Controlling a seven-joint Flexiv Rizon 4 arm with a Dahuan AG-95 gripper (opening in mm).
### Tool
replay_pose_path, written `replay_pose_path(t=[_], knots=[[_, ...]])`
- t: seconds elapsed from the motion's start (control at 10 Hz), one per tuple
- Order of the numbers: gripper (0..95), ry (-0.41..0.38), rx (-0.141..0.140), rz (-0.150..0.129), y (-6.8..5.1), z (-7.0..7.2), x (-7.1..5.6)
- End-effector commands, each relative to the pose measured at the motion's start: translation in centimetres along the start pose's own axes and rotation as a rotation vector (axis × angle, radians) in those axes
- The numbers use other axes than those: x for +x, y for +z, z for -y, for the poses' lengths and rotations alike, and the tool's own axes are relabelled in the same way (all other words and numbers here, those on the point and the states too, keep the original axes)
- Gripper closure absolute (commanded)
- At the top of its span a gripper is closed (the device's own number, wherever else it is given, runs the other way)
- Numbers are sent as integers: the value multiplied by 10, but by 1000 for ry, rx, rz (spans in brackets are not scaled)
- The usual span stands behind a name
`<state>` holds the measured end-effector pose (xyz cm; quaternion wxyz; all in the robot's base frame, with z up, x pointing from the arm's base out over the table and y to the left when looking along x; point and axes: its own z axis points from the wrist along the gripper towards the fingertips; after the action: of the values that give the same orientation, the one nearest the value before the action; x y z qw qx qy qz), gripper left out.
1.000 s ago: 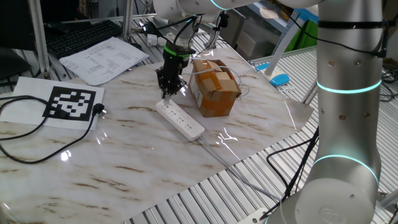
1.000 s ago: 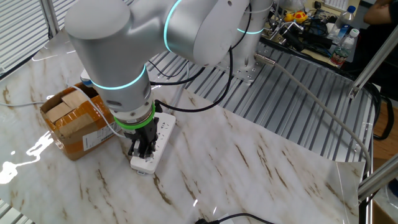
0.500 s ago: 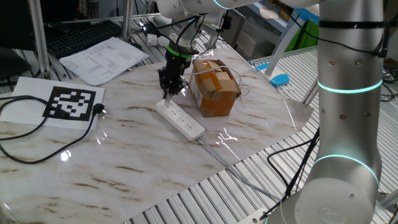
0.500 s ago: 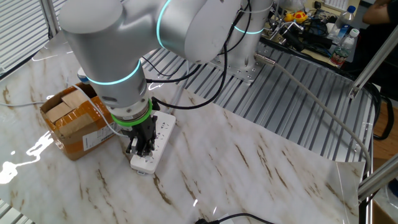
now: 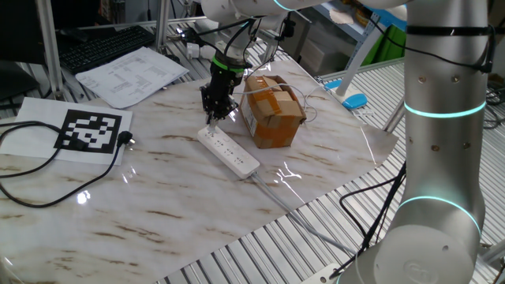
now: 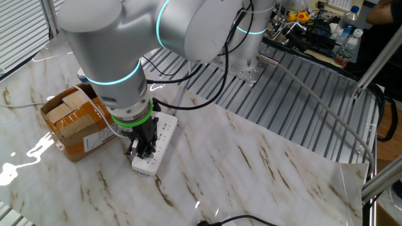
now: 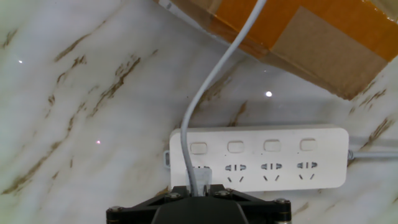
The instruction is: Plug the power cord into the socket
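The socket is a long white power strip (image 5: 230, 152) lying flat on the marble table, also seen in the other fixed view (image 6: 161, 134) and in the hand view (image 7: 273, 155). My gripper (image 5: 214, 117) stands over its far end outlet, at the end away from its cable. It is shut on the plug of a white power cord (image 7: 208, 87), which runs up from between the fingers across the cardboard box. The plug's tip is at the end outlet (image 7: 200, 171); whether it is seated is hidden by the gripper (image 7: 199, 188).
A taped cardboard box (image 5: 272, 110) stands right beside the strip. A black cable with a plug (image 5: 126, 140) lies at the left by a marker sheet (image 5: 91, 130). Papers (image 5: 130, 75) lie at the back. The strip's cable (image 5: 272, 189) runs to the table's front edge.
The arm's wrist has shifted slightly; the gripper stays over the strip's end outlet, still holding the plug.
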<state>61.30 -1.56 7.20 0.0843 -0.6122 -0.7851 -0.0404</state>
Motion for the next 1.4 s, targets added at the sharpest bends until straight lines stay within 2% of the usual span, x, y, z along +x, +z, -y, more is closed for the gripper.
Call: replay_pose_path(t=[0.1,0.9,1.4], knots=[[950,4,-4,0,1,0,0],[950,12,-22,-21,5,3,0],[950,-21,-42,-16,11,7,0]])
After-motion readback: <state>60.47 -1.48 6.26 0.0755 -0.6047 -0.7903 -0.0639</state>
